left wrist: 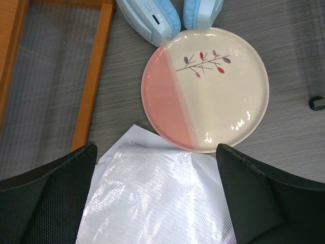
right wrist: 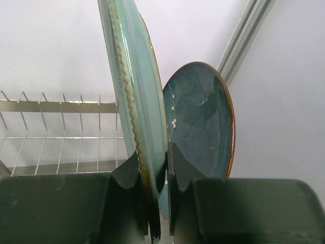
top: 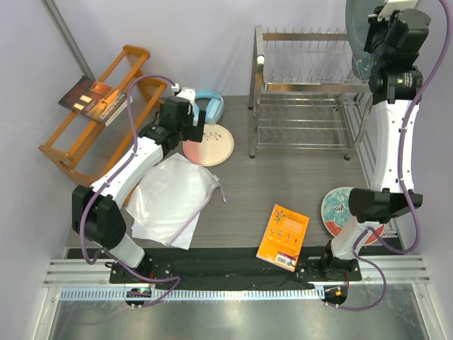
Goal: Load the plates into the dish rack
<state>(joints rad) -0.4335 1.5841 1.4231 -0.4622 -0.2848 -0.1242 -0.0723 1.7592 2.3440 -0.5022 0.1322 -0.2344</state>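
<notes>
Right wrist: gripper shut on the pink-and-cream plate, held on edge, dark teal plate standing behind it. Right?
Wrong plate. The right wrist view shows the right gripper shut on the pale grey-green plate, held on edge, dark teal plate standing behind it. The pink-and-cream plate lies flat on the table, in the left wrist view.

We logged, on the grey table:
- one pink-and-cream plate, lying flat, with light blue headphones just beyond its far edge
- one white plastic bag, near left of that plate
- one orange booklet, at the near edge
- one teal-and-red plate, partly hidden under the right arm

At the back stood the dish rack, silver wire, two tiers. At left, an orange wooden rack carried a dark book. The left gripper hung over the pink-and-cream plate's left rim. The right gripper, raised at the dish rack's right end, met a grey-green plate standing on edge.
</notes>
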